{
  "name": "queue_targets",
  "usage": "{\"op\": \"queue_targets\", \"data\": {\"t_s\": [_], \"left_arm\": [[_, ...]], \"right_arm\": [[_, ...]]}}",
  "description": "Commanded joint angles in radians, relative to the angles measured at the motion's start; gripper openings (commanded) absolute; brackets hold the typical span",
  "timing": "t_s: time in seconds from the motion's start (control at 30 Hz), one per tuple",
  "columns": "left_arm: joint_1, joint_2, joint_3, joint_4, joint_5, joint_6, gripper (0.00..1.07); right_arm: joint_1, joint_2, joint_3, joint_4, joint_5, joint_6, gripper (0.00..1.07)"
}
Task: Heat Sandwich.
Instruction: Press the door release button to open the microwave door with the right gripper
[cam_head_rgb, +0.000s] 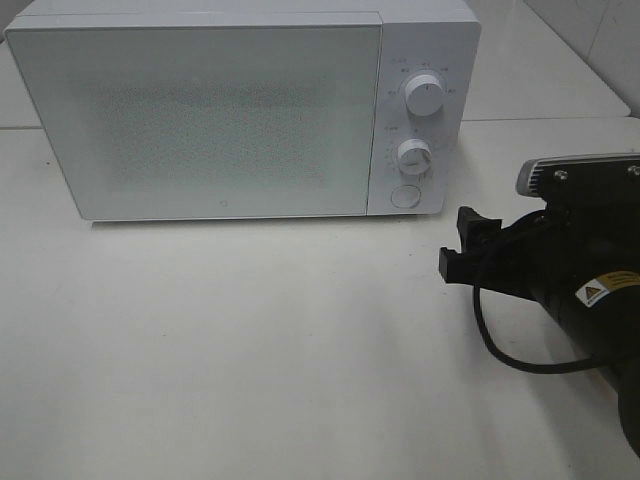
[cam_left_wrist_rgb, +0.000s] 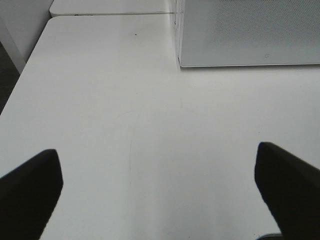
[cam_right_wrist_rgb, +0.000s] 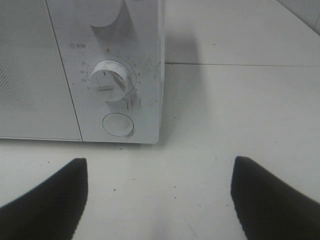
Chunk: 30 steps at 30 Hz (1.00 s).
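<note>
Closed white microwave (cam_head_rgb: 200, 120) on counter (cam_head_rgb: 250, 350). L pincer (cam_left_wrist_rgb: 160, 195) & R pincer (cam_right_wrist_rgb: 159, 200) both open, empty; R faces round button (cam_right_wrist_rgb: 118, 124). Risk: off-centre push nudges timer knob (cam_right_wrist_rgb: 109, 80) instead.

The high camera looks down on the microwave (cam_head_rgb: 200, 115) and table (cam_head_rgb: 250, 350) from the front, the left wrist camera faces low across the table toward the microwave's left front corner, and the right wrist camera sits close before its lower dial (cam_right_wrist_rgb: 111, 80) and button (cam_right_wrist_rgb: 118, 124), both shared with the high view.
</note>
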<state>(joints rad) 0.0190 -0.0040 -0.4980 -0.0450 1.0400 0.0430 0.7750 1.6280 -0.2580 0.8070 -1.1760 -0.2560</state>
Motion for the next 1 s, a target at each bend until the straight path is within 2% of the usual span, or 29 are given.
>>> {"op": "queue_targets", "data": {"t_s": [0.03, 0.53, 0.7, 1.0], "left_arm": [[-0.004, -0.029, 0.002, -0.001, -0.001, -0.005, 1.01], [-0.004, -0.029, 0.002, -0.001, -0.001, -0.005, 1.01], [-0.004, -0.029, 0.002, -0.001, -0.001, -0.005, 1.01], [-0.004, -0.029, 0.002, -0.001, -0.001, -0.005, 1.01]], "right_arm": [[0.029, 0.017, -0.025, 0.016, -0.016, -0.032, 0.76], [0.043, 0.026, -0.035, 0.016, -0.013, -0.004, 0.76], [0.043, 0.026, -0.035, 0.016, -0.011, 0.165, 0.76], [0.043, 0.026, -0.035, 0.015, -0.012, 0.839, 0.76]]}}
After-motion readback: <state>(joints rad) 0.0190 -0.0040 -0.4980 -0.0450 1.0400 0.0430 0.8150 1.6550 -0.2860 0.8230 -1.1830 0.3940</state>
